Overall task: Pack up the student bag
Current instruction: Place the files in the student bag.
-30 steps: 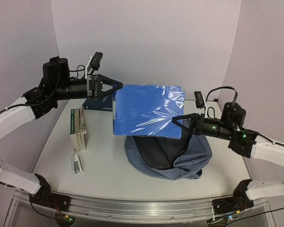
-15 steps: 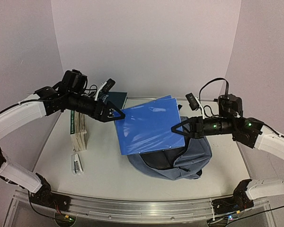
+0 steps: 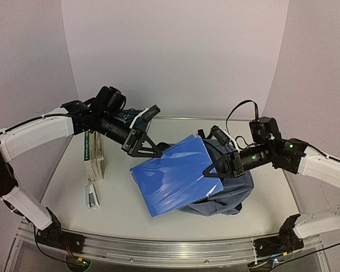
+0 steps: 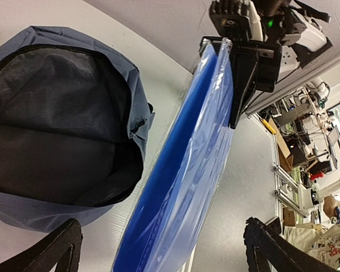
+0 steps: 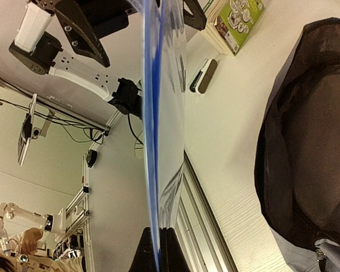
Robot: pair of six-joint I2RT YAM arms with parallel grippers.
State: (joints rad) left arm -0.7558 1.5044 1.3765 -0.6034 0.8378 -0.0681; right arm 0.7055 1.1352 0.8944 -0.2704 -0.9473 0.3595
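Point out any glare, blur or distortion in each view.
Top external: sharp, soft white sheen streaks on the blue folder. Left wrist: glare along the folder's plastic edge; wide-angle bending of the student bag. Right wrist: folder seen edge-on, strongly reflective; background room tilted and soft.

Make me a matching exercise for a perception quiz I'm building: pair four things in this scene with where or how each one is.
Things:
1. glossy blue plastic folder
2. blue-grey fabric student bag
3. stack of paperback books
4. small white stapler

States:
A. lying unzipped, dark lining showing
B. on the table's left side, behind the stapler
C. held in the air by both grippers
D. nearest the front edge, left side

Pairs: 1-C, 2-A, 3-B, 4-D
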